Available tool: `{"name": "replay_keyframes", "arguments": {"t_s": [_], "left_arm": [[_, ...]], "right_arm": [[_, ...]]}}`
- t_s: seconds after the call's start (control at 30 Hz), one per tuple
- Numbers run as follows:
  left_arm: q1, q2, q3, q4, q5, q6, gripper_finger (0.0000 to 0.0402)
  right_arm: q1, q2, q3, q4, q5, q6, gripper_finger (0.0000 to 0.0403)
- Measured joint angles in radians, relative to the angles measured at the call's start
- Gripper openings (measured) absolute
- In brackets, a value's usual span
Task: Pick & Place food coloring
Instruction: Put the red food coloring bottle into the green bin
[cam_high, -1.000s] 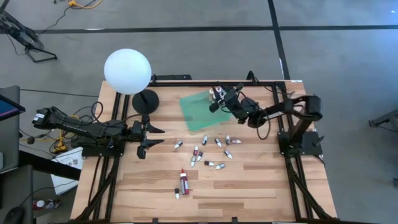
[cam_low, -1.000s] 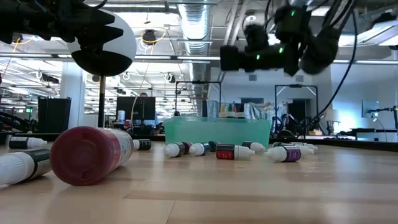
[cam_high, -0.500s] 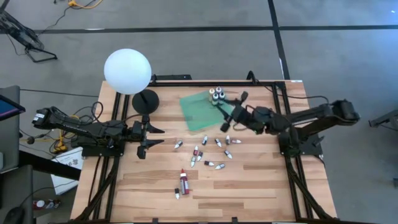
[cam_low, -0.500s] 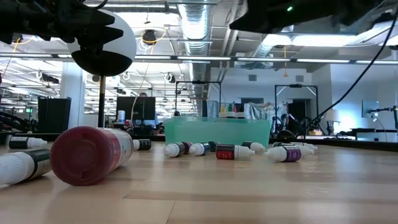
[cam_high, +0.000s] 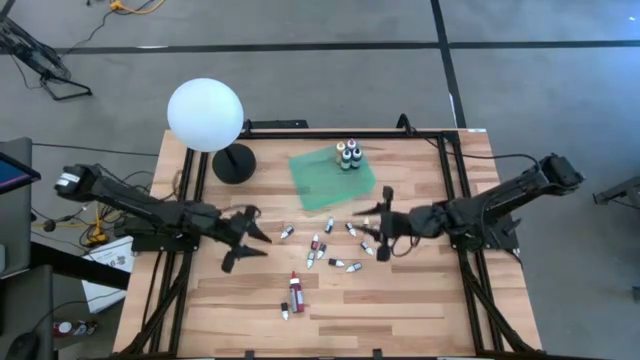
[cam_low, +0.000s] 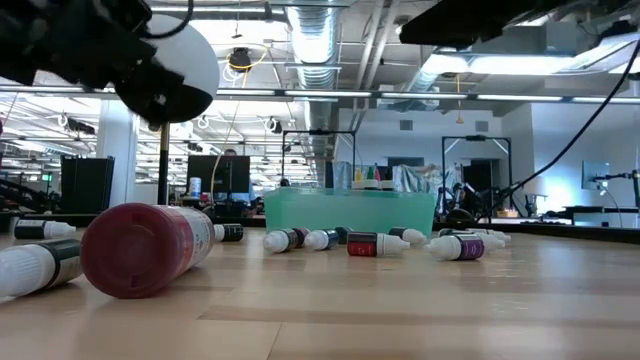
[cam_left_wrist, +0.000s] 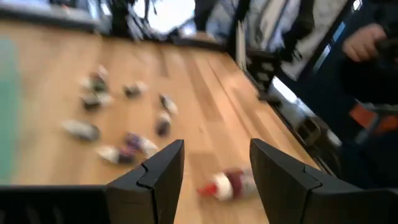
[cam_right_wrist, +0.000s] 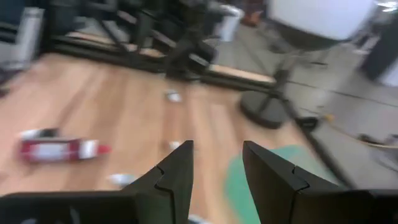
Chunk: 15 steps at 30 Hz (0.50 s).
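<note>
Several small food coloring bottles (cam_high: 322, 245) lie on their sides around the table's middle, and a bigger red bottle (cam_high: 296, 290) lies nearer the front edge. Four small bottles (cam_high: 347, 153) stand upright on the flat green tray (cam_high: 320, 180). My right gripper (cam_high: 372, 226) hovers open above the right end of the scattered bottles, nothing between its fingers (cam_right_wrist: 180, 171). My left gripper (cam_high: 258, 240) hangs open to their left, pointing at them; the red bottle (cam_left_wrist: 227, 183) shows beyond its fingers.
A lamp with a white globe (cam_high: 205, 114) and a black round base (cam_high: 233, 163) stands at the far left of the table. In the low view the red bottle (cam_low: 140, 250) lies close to the camera, with the tray (cam_low: 350, 212) behind the row of bottles.
My right gripper has left the tray and the four upright bottles on it. It has swung toward the near edge to above the scattered bottles, staying nearly level. My left gripper has moved toward the near edge and a little down.
</note>
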Motion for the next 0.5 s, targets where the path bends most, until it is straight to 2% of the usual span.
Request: {"name": "replay_keyframes", "arguments": {"t_s": [0.13,0.3,0.5], "left_arm": [[-0.106,0.149,0.0,0.083,-0.016,-0.072,0.0176],[-0.252,0.328,0.031,0.212,-0.104,-0.149,0.0176],[-0.357,0.547,0.137,0.228,-0.167,-0.218,0.0176]], "right_arm": [[0.06,0.024,0.0,-0.037,-0.007,0.057,0.0131],[0.119,0.072,-0.001,-0.086,-0.008,0.149,0.0131],[0.166,0.134,-0.001,-0.116,-0.008,0.23,0.0131]]}}
